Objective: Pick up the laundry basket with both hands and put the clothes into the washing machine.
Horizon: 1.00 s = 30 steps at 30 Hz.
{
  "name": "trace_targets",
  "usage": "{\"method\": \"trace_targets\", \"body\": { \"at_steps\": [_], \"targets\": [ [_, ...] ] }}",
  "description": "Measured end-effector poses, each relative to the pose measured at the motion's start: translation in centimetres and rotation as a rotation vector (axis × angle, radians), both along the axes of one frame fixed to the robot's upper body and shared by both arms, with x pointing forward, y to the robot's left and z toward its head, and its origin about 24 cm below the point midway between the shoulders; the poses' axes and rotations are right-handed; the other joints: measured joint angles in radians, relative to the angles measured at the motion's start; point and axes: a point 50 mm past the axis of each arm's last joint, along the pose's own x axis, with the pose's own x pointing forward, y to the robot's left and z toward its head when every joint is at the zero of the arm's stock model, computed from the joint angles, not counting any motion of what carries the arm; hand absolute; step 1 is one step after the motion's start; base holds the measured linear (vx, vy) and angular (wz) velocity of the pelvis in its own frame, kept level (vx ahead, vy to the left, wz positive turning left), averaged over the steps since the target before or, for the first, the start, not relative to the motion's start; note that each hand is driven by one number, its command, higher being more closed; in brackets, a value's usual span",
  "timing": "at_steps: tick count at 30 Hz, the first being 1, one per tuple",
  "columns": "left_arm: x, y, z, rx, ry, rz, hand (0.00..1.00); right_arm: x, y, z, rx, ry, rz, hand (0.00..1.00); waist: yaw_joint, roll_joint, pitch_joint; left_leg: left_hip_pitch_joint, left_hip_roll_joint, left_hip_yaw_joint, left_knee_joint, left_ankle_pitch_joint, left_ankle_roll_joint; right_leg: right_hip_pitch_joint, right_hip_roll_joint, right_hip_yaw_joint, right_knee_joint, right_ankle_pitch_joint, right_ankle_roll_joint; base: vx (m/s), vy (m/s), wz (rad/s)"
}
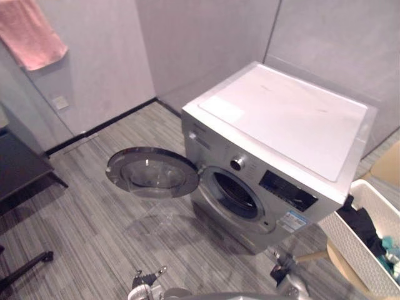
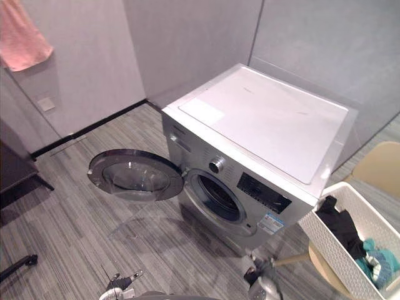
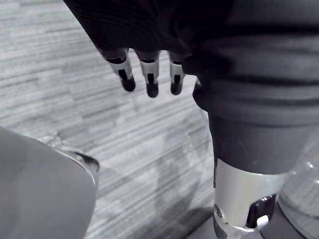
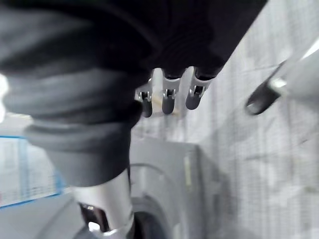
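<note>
A pink towel [image 1: 28, 31] hangs at the upper left. In the centre the washing machine [image 1: 281, 125] has its round door [image 1: 153, 172] open. The white laundry basket [image 2: 331, 240] with clothes [image 2: 342, 228] inside stands at the lower right, near the machine. The left hand [image 3: 149, 79] and the right hand [image 4: 168, 99] have relaxed fingers and hold nothing.

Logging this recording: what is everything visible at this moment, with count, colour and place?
washing machine: one, silver, white top, centre
door: one, dark-rimmed glass, swung open on the machine's left
laundry basket: one, white, right of the machine
clothes: several, black and teal, in the basket
towel: one, pink, hanging upper left
wall socket: one, white, below the towel
table: one, dark, far left
seat: one, tan, behind the basket
left hand: fingers straight, above grey floor
right hand: fingers straight, near the machine
</note>
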Motion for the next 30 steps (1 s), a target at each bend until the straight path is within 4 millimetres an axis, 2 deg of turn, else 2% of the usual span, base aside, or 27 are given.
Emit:
{"method": "trace_targets", "body": {
  "at_steps": [2, 4, 5, 6, 8, 10, 11, 12, 13, 14, 15, 16, 18, 20, 23, 24, 27, 29, 30],
  "targets": [
    [0.8, -0.1, 0.4, 0.014, -0.031, -0.029, 0.0, 1.2, -1.2, 2.1, -0.065, -0.115, -0.021, 0.0, -0.002, 0.002, 0.0, 0.001, 0.026, 0.02, 0.003, -0.003, -0.006, -0.01, 0.023, 0.013, -0.011, 0.024, 0.013, 0.04, -0.056, -0.56],
    [1.4, -0.1, 0.6, 0.018, -0.053, -0.032, 0.0, 2.0, -2.2, 4.2, -0.12, -0.217, -0.04, 0.0, 0.0, 0.005, 0.001, 0.004, 0.072, 0.054, 0.005, -0.014, -0.02, -0.042, 0.046, -0.058, -0.008, 0.064, 0.023, 0.02, -0.09, -0.67],
    [1.6, -0.2, 0.6, 0.016, -0.058, -0.033, 0.0, 2.5, -2.4, 5.0, -0.142, -0.256, -0.045, 0.0, 0.0, 0.011, 0.005, 0.01, 0.099, 0.078, 0.003, -0.015, -0.023, -0.049, 0.057, -0.116, -0.011, 0.085, 0.007, -0.02, -0.144, -0.73],
    [1.7, -0.7, 0.7, 0.007, -0.067, -0.034, 0.0, 3.0, -2.6, 6.1, -0.172, -0.303, -0.047, 0.0, -0.003, 0.025, 0.02, 0.023, 0.118, 0.099, -0.001, -0.016, -0.024, -0.06, 0.053, -0.21, 0.003, 0.074, -0.029, -0.03, -0.101, -0.63],
    [2.0, -0.8, 0.8, 0.011, -0.073, -0.049, 0.0, 3.3, -3.2, 7.4, -0.225, -0.35, -0.054, 0.0, -0.006, 0.017, 0.033, 0.052, 0.139, 0.137, 0.008, -0.025, -0.037, -0.073, 0.012, -0.302, 0.075, 0.03, -0.079, -0.04, -0.11, -0.57],
    [2.0, -0.9, 0.8, 0.019, -0.07, -0.062, 0.0, 3.7, -3.5, 8.8, -0.267, -0.404, -0.053, 0.0, -0.009, 0.02, 0.035, 0.055, 0.172, 0.146, 0.027, -0.044, -0.064, -0.078, -0.011, -0.328, 0.088, 0.035, -0.076, -0.04, -0.215, -0.42],
    [2.0, -0.6, 0.8, 0.027, -0.07, -0.065, 0.0, 4.1, -3.6, 9.8, -0.3, -0.44, -0.047, 0.0, -0.008, 0.007, 0.037, 0.055, 0.184, 0.157, 0.042, -0.057, -0.085, -0.079, -0.026, -0.333, 0.058, 0.077, -0.064, -0.03, -0.254, -0.33],
    [2.0, -0.4, 0.8, 0.032, -0.067, -0.066, 0.0, 4.3, -3.7, 10.4, -0.316, -0.462, -0.044, 0.0, -0.006, -0.002, 0.038, 0.055, 0.187, 0.161, 0.051, -0.065, -0.097, -0.078, -0.033, -0.318, 0.045, 0.072, -0.032, -0.01, -0.307, -0.51],
    [1.7, -0.2, 0.8, 0.037, -0.06, -0.061, 0.0, 4.7, -4.0, 11.6, -0.343, -0.508, -0.051, 0.0, -0.001, -0.007, 0.034, 0.054, 0.196, 0.167, 0.054, -0.068, -0.115, -0.073, -0.024, -0.319, 0.02, 0.031, 0.006, 0.02, -0.33, -0.58],
    [1.5, -0.1, 0.7, 0.037, -0.053, -0.056, 0.0, 5.4, -4.4, 13.1, -0.385, -0.565, -0.061, 0.0, 0.001, -0.007, 0.036, 0.052, 0.204, 0.174, 0.048, -0.061, -0.134, -0.072, -0.013, -0.32, 0.007, -0.005, 0.014, 0.03, -0.32, -0.52],
    [1.3, 0.0, 0.7, 0.037, -0.046, -0.051, 0.0, 5.7, -4.6, 13.9, -0.409, -0.59, -0.064, 0.0, -0.002, 0.0, 0.042, 0.053, 0.205, 0.172, 0.038, -0.055, -0.142, -0.076, -0.011, -0.32, 0.006, -0.022, 0.022, 0.03, -0.273, -0.25],
    [1.2, -0.5, 0.5, 0.019, -0.041, -0.041, 0.0, 5.5, -5.7, 15.0, -0.466, -0.614, -0.077, 0.0, -0.009, 0.022, 0.053, 0.064, 0.206, 0.156, 0.01, -0.042, -0.159, -0.073, 0.002, -0.326, 0.014, -0.045, 0.018, 0.03, -0.219, 0.14],
    [0.7, -0.7, 0.3, 0.003, -0.018, -0.028, 0.0, 4.7, -7.6, 16.0, -0.542, -0.612, -0.115, 0.0, -0.011, 0.038, 0.049, 0.094, 0.204, 0.104, -0.059, -0.009, -0.175, -0.071, 0.013, -0.351, 0.069, -0.092, 0.003, 0.04, -0.206, 0.39],
    [-0.5, -0.1, 0.1, 0.011, 0.009, 0.002, 0.0, 3.7, -9.5, 18.3, -0.657, -0.65, -0.164, 0.0, -0.039, 0.034, 0.039, 0.127, 0.211, 0.044, -0.105, 0.005, -0.194, -0.058, 0.015, -0.407, 0.163, -0.189, -0.002, 0.08, -0.275, 0.77],
    [-2.3, 0.5, -0.3, 0.015, 0.053, 0.017, 0.0, 3.4, -11.3, 19.9, -0.777, -0.643, -0.15, 0.0, -0.057, 0.026, 0.0, 0.091, 0.251, -0.041, -0.085, 0.017, -0.212, -0.054, 0.04, -0.476, 0.191, -0.236, -0.025, 0.12, -0.192, 0.6],
    [-2.2, 0.6, -0.2, 0.017, 0.052, 0.018, 0.0, 3.3, -11.6, 20.2, -0.798, -0.639, -0.151, 0.0, -0.055, 0.032, -0.005, 0.074, 0.258, -0.058, -0.07, 0.021, -0.213, -0.053, 0.049, -0.486, 0.192, -0.234, -0.029, 0.18, -0.187, 0.51],
    [-1.8, 1.2, 0.0, 0.042, 0.037, -0.021, 0.0, 4.6, -13.2, 20.1, -0.844, -0.581, -0.111, 0.0, -0.055, 0.004, -0.001, 0.021, 0.259, -0.116, 0.065, 0.057, -0.161, 0.026, 0.064, -0.518, 0.151, -0.219, -0.052, 0.16, -0.173, 0.48],
    [-1.6, 1.3, 0.1, 0.05, 0.031, -0.044, 0.0, 5.5, -13.6, 20.0, -0.839, -0.565, -0.092, 0.0, -0.053, -0.005, 0.002, 0.001, 0.248, -0.116, 0.16, 0.078, -0.13, 0.084, 0.053, -0.522, 0.109, -0.217, -0.054, 0.11, -0.078, 0.25],
    [-1.3, 1.2, 0.2, 0.045, 0.018, -0.051, 0.0, 6.4, -14.1, 19.9, -0.83, -0.553, -0.066, 0.0, -0.047, -0.021, 0.011, -0.053, 0.221, -0.122, 0.254, 0.063, -0.103, 0.122, 0.028, -0.521, 0.073, -0.215, -0.057, 0.09, 0.005, 0.12]
  ]
}}
